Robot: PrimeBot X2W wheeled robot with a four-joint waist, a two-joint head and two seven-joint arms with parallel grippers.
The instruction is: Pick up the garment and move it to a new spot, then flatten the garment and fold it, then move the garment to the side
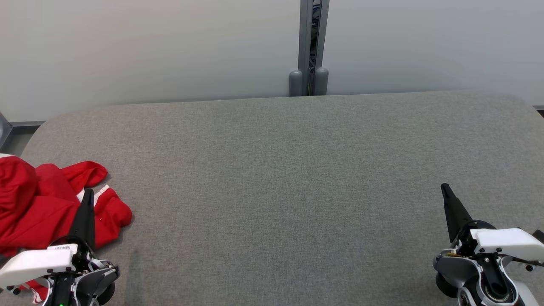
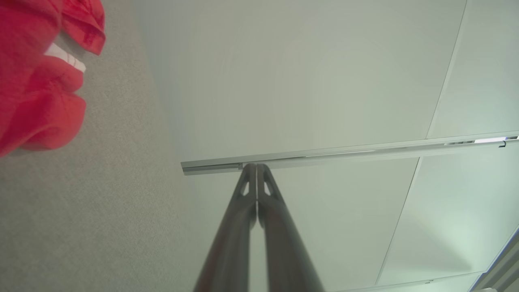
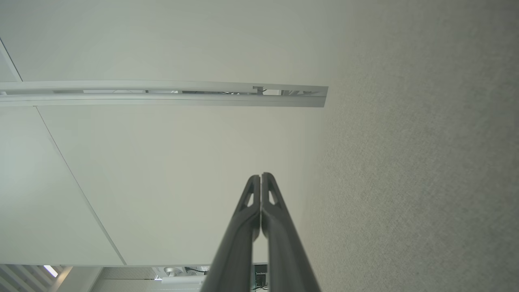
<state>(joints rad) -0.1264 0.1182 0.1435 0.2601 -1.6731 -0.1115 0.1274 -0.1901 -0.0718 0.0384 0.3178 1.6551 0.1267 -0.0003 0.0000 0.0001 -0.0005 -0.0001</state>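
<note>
- At the near left corner of the grey padded table (image 1: 280, 170), the red garment (image 1: 38, 204) lies crumpled, with white trim showing.
- The left gripper (image 1: 88, 193) sits over the garment's right part, fingers clenched together and grasping nothing. It does not touch the cloth.
- At the near right, the right gripper (image 1: 445, 187) is likewise clenched and empty, well apart from the garment.
- A grey post (image 1: 313, 42) stands beyond the far edge, between pale wall panels.

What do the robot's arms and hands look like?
The left hand and right hand each have two long, dark, tapering fingers with small triangular cut-outs near the tips. Behind sit white cover plates over grey-black rounded housings; the left one carries a small printed label.
</note>
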